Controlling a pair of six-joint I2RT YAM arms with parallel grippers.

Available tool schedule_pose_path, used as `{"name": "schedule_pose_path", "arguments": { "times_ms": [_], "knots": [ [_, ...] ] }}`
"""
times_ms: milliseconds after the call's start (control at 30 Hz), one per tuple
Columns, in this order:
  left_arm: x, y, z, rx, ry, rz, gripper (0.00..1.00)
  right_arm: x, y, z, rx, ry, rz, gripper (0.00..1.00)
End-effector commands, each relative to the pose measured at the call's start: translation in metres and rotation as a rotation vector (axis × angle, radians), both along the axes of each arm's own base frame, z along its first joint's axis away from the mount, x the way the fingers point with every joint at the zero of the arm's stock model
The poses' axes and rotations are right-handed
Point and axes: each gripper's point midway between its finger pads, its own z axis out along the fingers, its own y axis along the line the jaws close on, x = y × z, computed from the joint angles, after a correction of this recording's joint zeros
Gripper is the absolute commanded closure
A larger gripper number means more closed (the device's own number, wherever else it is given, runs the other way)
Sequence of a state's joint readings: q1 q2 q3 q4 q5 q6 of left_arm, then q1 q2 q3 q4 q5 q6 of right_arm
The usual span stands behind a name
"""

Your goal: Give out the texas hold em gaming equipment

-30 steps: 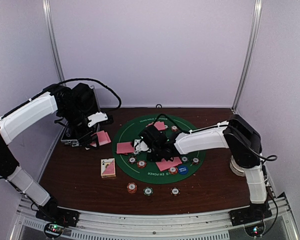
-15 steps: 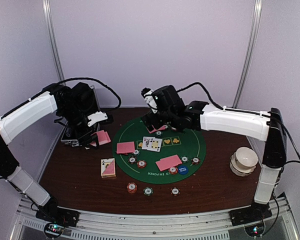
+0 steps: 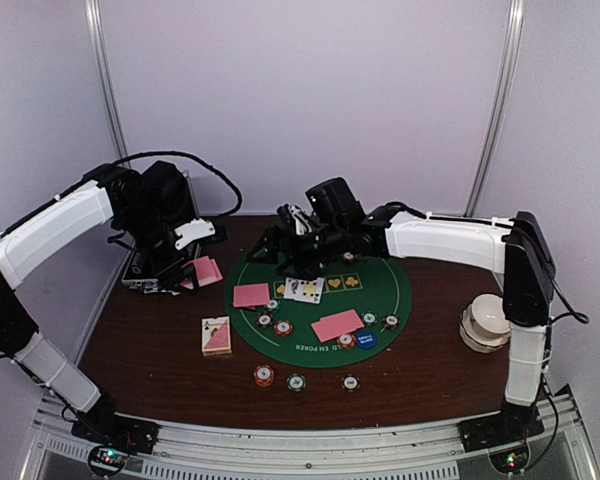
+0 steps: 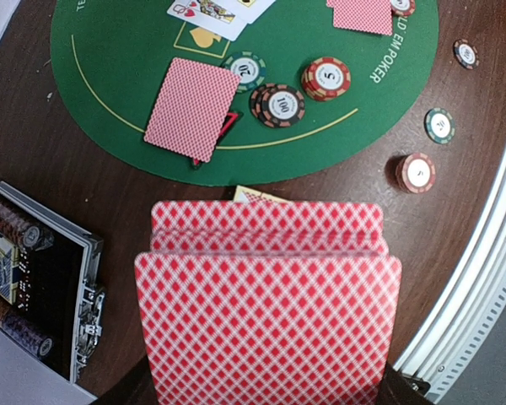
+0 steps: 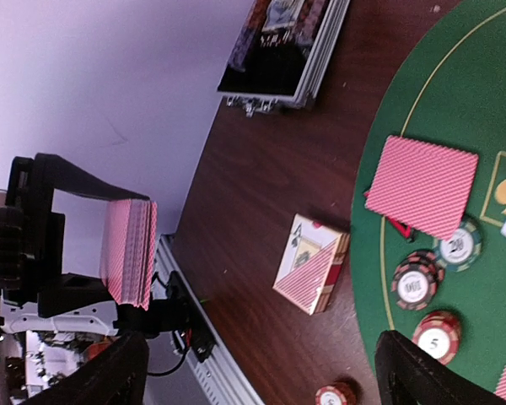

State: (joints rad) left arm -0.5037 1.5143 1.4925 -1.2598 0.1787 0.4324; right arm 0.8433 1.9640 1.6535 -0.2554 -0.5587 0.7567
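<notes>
My left gripper (image 3: 196,272) is shut on a deck of pink-red-backed playing cards (image 4: 267,314), held upright over the table's left side beside the mat; the deck hides its fingers in the left wrist view. My right gripper (image 3: 286,256) hangs open and empty above the mat's back left, facing that deck (image 5: 128,251). Face-down cards (image 3: 250,295) (image 3: 337,325) and face-up cards (image 3: 303,289) lie on the green mat (image 3: 390,290). Striped chips (image 4: 278,104) (image 4: 325,78) sit near the left card, which covers a black-red triangle (image 4: 228,126). A blue disc (image 3: 366,339) lies at the mat's front.
A card box (image 3: 216,335) lies on the wood left of the mat. Three chips (image 3: 264,375) (image 3: 296,381) (image 3: 350,381) sit in a row near the front edge. The open black case (image 3: 140,278) is at the far left, and a white stack of dishes (image 3: 488,320) at the right.
My right gripper rose from the mat's centre, uncovering the face-up cards, went to the back, and now reaches left toward the deck. My left arm has barely moved.
</notes>
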Motion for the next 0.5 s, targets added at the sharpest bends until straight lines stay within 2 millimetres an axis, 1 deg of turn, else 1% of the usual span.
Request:
{"name": "schedule_pose_path", "arguments": {
  "times_ms": [0, 200, 467],
  "knots": [
    [0.004, -0.005, 0.015, -0.038, -0.033, -0.007, 1.00, -0.028, 0.028, 0.023, 0.136, 0.189, 0.111, 0.03],
    [0.004, -0.007, 0.015, -0.047, -0.030, -0.009, 1.00, -0.037, 0.047, 0.013, 0.177, 0.281, 0.151, 0.06],
    [0.003, -0.008, 0.014, -0.049, -0.022, -0.012, 1.00, -0.045, 0.072, 0.015, 0.246, 0.336, 0.181, 0.09]
  ]
}}
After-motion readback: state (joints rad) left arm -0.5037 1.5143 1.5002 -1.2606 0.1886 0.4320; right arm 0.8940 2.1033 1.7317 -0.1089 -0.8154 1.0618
